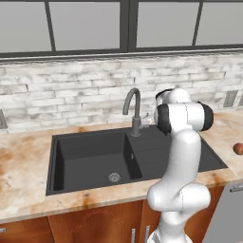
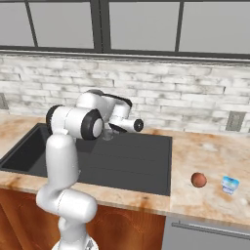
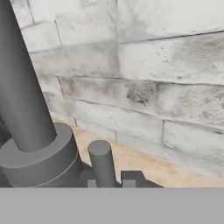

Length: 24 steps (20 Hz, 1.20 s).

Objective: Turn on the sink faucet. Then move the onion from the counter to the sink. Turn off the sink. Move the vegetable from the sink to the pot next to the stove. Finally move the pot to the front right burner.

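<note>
The dark grey sink faucet (image 1: 134,110) stands behind the black sink (image 1: 90,159), and no water shows at its spout. In the hand view its thick stem (image 3: 22,87) and round base (image 3: 41,159) are close on the left. The small side lever (image 3: 102,161) sticks up between my two fingertips. My gripper (image 3: 109,181) is shut on that lever, close to the brick wall. The onion (image 2: 198,179), a small reddish-orange ball, lies on the counter (image 2: 205,156) right of the sink (image 2: 122,158), and it also sits at the right edge (image 1: 238,149).
A small blue-and-white object (image 2: 230,185) lies on the counter just right of the onion. A wall outlet (image 2: 235,120) is set in the white brick backsplash. My arm's elbow (image 1: 182,118) hangs over the sink's drainboard side. Windows run above the wall.
</note>
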Tool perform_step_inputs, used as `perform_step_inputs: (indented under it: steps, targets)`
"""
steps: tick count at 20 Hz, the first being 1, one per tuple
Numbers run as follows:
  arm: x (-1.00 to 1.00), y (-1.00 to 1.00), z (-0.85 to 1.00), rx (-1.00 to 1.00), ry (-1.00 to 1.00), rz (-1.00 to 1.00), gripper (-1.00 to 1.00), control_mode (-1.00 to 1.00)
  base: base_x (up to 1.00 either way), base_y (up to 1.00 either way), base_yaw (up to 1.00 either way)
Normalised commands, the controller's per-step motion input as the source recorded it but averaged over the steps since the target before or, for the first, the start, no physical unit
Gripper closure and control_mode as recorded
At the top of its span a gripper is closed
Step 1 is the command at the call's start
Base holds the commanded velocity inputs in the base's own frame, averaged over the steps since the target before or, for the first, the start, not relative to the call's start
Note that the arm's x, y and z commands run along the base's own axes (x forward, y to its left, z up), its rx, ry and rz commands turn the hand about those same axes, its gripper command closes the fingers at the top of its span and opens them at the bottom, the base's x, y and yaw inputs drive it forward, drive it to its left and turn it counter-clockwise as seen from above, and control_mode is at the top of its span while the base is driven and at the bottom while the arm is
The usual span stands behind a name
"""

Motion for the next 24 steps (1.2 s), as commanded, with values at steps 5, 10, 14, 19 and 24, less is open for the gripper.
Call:
perform_step_inputs:
  steps: [5,10,14,19,24]
  targets:
    - [0.22,-0.4,-0.22,0.0,0.0,-0.31,1.0,-1.0,0.0,0.0,0.0]
    - [0.21,-0.77,-0.35,0.0,0.06,-0.22,1.0,-1.0,0.0,0.0,0.0]
    - [0.14,-0.76,-0.44,0.0,0.1,-0.09,1.0,-1.0,0.0,0.0,0.0]
    - [0.1,-0.88,-0.48,0.04,0.15,-0.05,1.0,-1.0,0.0,0.0,0.0]
    - [0.04,-0.9,-0.61,0.05,0.16,-0.06,1.0,-1.0,0.0,0.0,0.0]
